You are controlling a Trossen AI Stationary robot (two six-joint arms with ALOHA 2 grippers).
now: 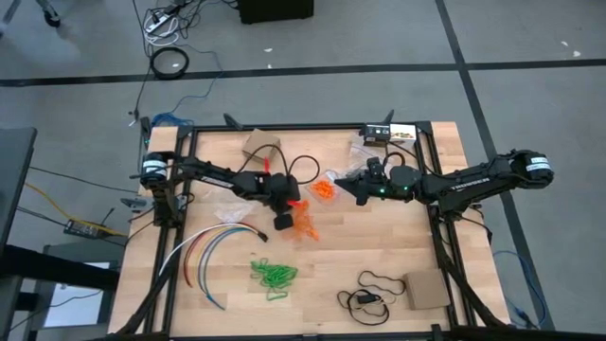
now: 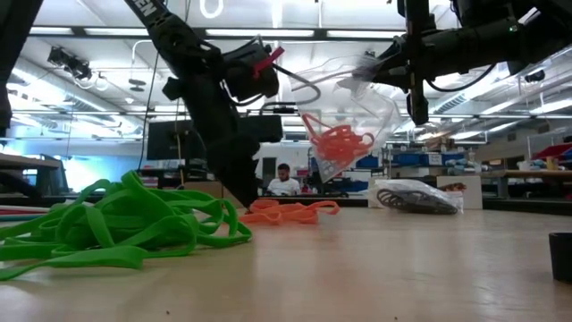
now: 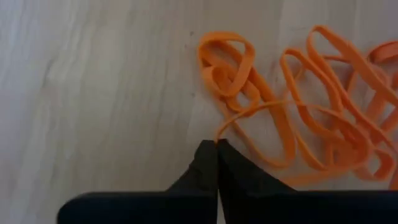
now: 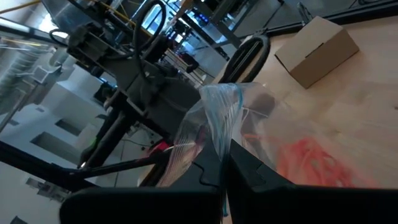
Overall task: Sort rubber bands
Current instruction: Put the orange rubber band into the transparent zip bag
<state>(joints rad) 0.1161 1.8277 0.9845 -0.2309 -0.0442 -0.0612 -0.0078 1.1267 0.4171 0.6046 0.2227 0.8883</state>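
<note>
A loose heap of orange rubber bands lies on the wooden table, and my left gripper comes down on its edge, shut on one band. My right gripper is shut on a clear plastic bag that holds more orange bands above the table's middle. A heap of green rubber bands lies nearer the front edge. Dark bands sit in another clear bag farther back. My left gripper pinches a strand of one orange band at the edge of the heap between its two fingertips. The fingers slant down from the table's left. The band and the rest of the heap lie on the table. My right gripper pinches the clear bag's upper edge, by its blue-trimmed mouth, between the two fingers. The fingers come in nearly level from the table's right. The bag hangs below them, clear of the table, with orange bands in its bottom.
Long curved coloured cables lie at the front left. A thin black cord loop and a cardboard box sit at the front right. Another box stands at the far edge. Bare wood lies between the heaps.
</note>
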